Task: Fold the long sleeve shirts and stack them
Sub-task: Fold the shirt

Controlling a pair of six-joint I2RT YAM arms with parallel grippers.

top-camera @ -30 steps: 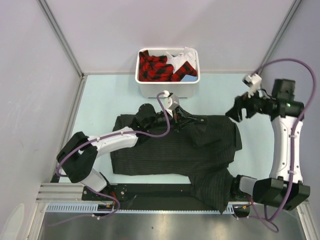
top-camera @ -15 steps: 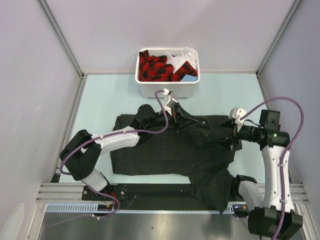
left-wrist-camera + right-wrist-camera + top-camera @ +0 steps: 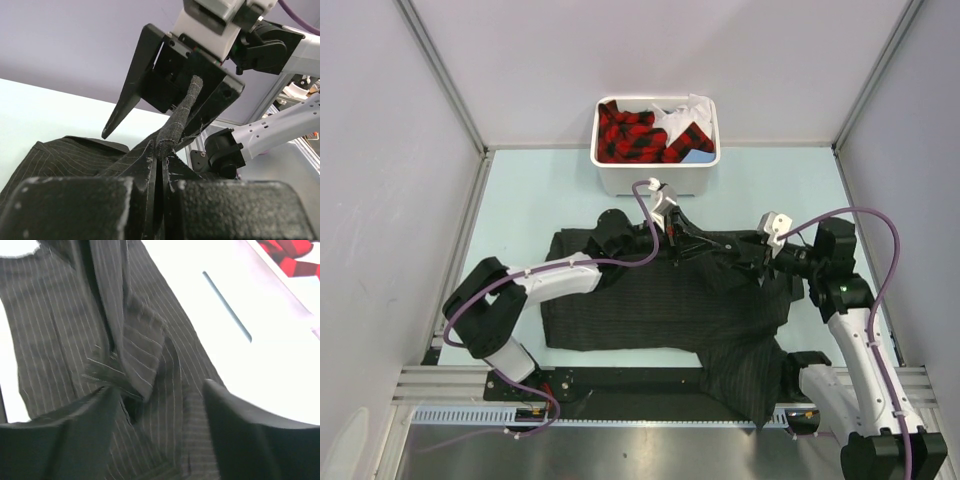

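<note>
A black pinstriped long sleeve shirt [image 3: 660, 300] lies spread in the middle of the table. My left gripper [image 3: 695, 243] is shut on a raised fold at the shirt's far edge; in the left wrist view the pinched fold [image 3: 176, 125] stands up from the closed jaws. My right gripper [image 3: 732, 252] hangs open just to the right of it, and its fingers [image 3: 131, 82] straddle the raised fold. In the right wrist view the open right gripper [image 3: 160, 407] hovers over creased striped cloth [image 3: 145, 345], with nothing held.
A white bin [image 3: 655, 178] at the back holds red-and-black plaid clothes [image 3: 630, 135] and some white cloth. One sleeve [image 3: 745, 385] drapes over the table's near edge beside the right arm's base. Grey walls close in both sides.
The right arm has swung down and left from the table's right side to the shirt's far edge, close to the left gripper. Its jaws have narrowed a little. The left gripper kept its hold.
</note>
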